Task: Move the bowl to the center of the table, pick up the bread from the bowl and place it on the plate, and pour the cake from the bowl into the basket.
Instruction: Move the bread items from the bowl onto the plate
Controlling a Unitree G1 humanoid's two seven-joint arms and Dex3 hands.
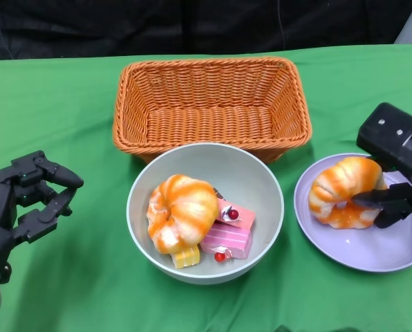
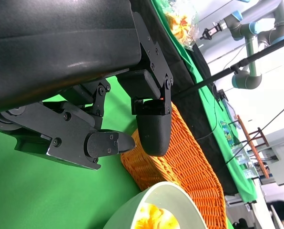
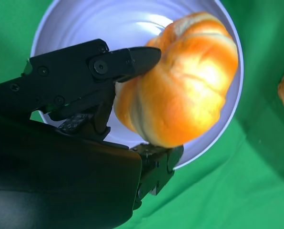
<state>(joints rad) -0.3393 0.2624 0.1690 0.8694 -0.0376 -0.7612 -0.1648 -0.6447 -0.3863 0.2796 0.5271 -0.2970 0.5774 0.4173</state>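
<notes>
A pale green bowl [image 1: 261, 173] sits mid-table, holding an orange-and-white bread roll [image 1: 182, 211], pink cake slices [image 1: 230, 232] with red cherries and a small yellow piece [image 1: 186, 257]. A lavender plate [image 1: 372, 252] lies to its right. On it rests a second bread roll [image 1: 344, 190], with my right hand [image 1: 396, 166] opening around it; the right wrist view shows fingers [image 3: 127, 62] on both sides of that roll [image 3: 185, 81] over the plate [image 3: 85, 19]. My left hand [image 1: 26, 197] hovers left of the bowl, fingers nearly shut and holding nothing. The wicker basket [image 1: 213, 104] stands behind the bowl.
Green cloth covers the table [image 1: 68, 111]. The basket nearly touches the bowl's far rim. In the left wrist view the basket [image 2: 180, 162] and the bowl rim [image 2: 166, 191] lie beyond my fingers, and lab equipment stands past the table edge.
</notes>
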